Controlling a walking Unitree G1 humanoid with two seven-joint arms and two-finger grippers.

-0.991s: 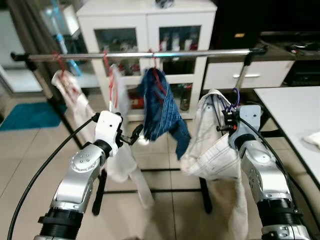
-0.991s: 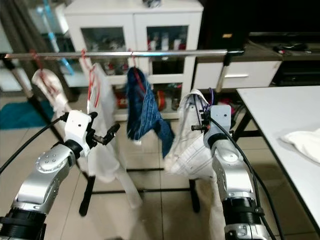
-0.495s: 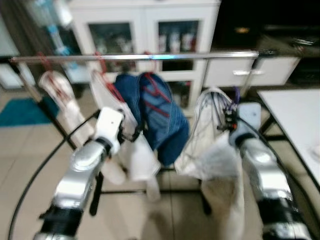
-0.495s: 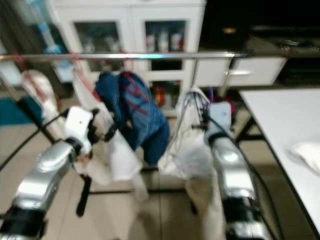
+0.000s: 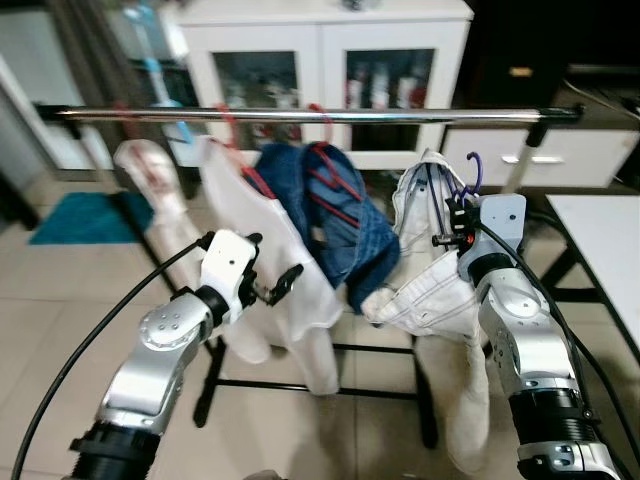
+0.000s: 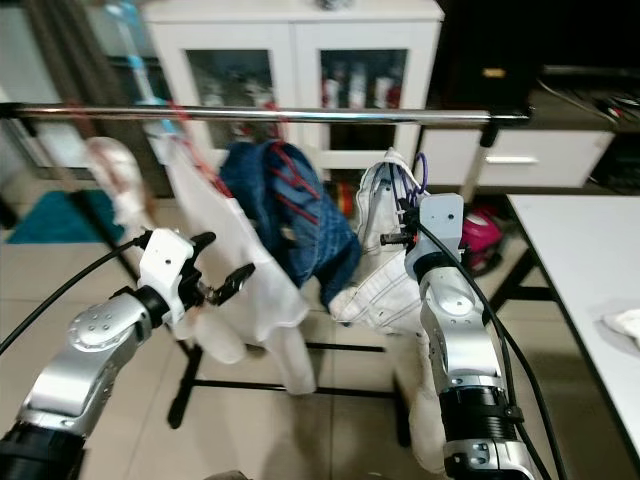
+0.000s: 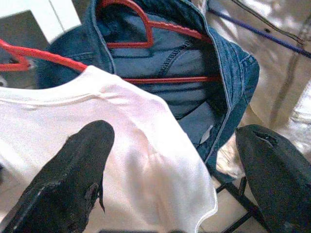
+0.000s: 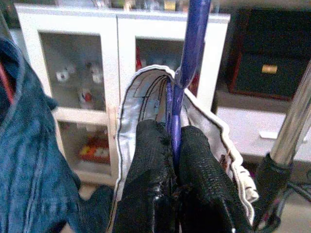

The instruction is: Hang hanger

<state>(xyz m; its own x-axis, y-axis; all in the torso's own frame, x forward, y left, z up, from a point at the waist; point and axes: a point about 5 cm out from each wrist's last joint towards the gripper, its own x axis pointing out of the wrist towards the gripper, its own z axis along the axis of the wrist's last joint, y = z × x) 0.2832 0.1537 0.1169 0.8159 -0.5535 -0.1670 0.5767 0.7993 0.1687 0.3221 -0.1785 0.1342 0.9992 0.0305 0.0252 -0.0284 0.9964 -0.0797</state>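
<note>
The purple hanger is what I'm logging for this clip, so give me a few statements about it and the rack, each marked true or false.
1. The right gripper is shut on the purple hanger. True.
2. The purple hanger's hook is already over the rail. False: the hook sits below the rail, not yet on it.
3. A white garment hangs from the purple hanger. True.
4. The left gripper is clamped on a red hanger. False: its fingers are open, in front of a white shirt.
5. The denim garment lies on the floor. False: it hangs on a red hanger from the rail.
</note>
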